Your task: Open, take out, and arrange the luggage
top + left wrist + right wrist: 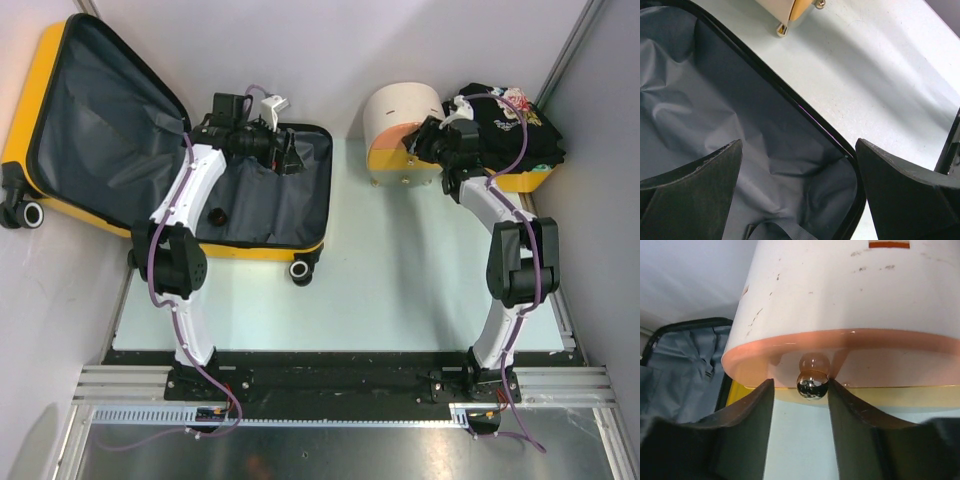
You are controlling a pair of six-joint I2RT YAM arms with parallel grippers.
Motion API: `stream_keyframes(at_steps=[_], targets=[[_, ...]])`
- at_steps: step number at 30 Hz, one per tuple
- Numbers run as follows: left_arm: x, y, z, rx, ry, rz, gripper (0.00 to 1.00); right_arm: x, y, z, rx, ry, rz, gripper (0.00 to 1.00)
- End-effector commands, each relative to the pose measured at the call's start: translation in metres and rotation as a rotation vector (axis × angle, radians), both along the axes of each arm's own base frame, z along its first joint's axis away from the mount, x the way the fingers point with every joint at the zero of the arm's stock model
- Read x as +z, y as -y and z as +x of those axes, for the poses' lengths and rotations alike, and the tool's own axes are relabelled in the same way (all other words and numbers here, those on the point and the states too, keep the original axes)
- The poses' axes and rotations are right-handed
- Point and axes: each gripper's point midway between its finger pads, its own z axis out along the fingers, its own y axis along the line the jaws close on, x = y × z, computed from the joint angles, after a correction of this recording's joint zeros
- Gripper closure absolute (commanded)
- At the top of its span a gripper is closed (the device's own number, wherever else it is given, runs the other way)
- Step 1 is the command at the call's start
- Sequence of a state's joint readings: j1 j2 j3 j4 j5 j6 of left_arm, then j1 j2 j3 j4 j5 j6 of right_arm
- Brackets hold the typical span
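Luggage (pixel 270 210) lies unzipped and looks nearly emptied just left of the drawer cabinet (pixel 400 115), our left gripper (pixel 799 143) spread wide over its lining, right gripper (pixel 801 382) parted around the cabinet's knob (pixel 812 385), so we reckon arranging is what's left

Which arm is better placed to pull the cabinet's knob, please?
Right: the right gripper straddles the knob, jaws apart; the left gripper hangs open over the luggage.

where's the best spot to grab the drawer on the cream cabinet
Pinch the shiny round knob from the front, one finger each side. It juts from the smooth curved drawer front; the right gripper is lined up there.
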State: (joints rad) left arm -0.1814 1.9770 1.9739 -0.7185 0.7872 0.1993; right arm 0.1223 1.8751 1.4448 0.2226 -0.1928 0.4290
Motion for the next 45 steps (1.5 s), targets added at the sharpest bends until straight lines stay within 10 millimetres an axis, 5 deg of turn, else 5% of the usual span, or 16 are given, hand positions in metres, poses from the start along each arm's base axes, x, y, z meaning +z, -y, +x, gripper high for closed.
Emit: stream_keyframes(at_steps=[1,5,11,15,24,30,32,35,36,37,40,45], targets=[[0.024,-0.004,0.0,0.012,0.062,-0.015,0.02,0.021,-0.001,0.011,-0.003,0.049,0.038,0.58],[0.025,-0.008,0.003,0.027,0.063,-0.015,0.02,0.019,-0.003,0.0,0.039,0.019,0.042,0.81],[0.021,-0.012,0.005,0.048,0.05,-0.011,0.02,0.016,-0.003,-0.025,0.064,-0.032,0.032,1.0],[0.019,-0.017,0.006,0.067,0.046,-0.002,0.02,0.024,-0.004,-0.046,0.086,-0.038,0.025,1.0],[0.009,-0.041,0.01,0.138,0.024,0.026,0.0,-0.001,-0.01,-0.089,0.162,-0.144,0.008,0.97],[0.001,-0.069,0.014,0.222,0.02,0.073,0.0,0.006,-0.007,-0.089,0.154,-0.119,0.019,0.67],[-0.008,-0.088,0.016,0.276,0.005,0.103,0.0,0.013,-0.003,-0.09,0.148,-0.099,0.006,0.41],[-0.018,-0.124,0.015,0.378,0.003,0.176,0.0,0.015,0.003,-0.099,0.142,-0.114,-0.022,0.22],[-0.022,-0.127,0.012,0.388,-0.002,0.195,0.0,0.015,0.004,-0.102,0.143,-0.116,-0.029,0.18],[-0.026,-0.155,0.007,0.442,-0.01,0.218,0.0,0.013,0.006,-0.106,0.143,-0.134,-0.039,0.16],[-0.055,-0.193,-0.009,0.535,-0.067,0.331,0.0,0.011,0.01,-0.117,0.166,-0.147,-0.099,0.12],[-0.106,-0.219,-0.034,0.537,-0.166,0.463,0.0,-0.006,0.01,-0.141,0.276,-0.177,-0.252,0.06]])
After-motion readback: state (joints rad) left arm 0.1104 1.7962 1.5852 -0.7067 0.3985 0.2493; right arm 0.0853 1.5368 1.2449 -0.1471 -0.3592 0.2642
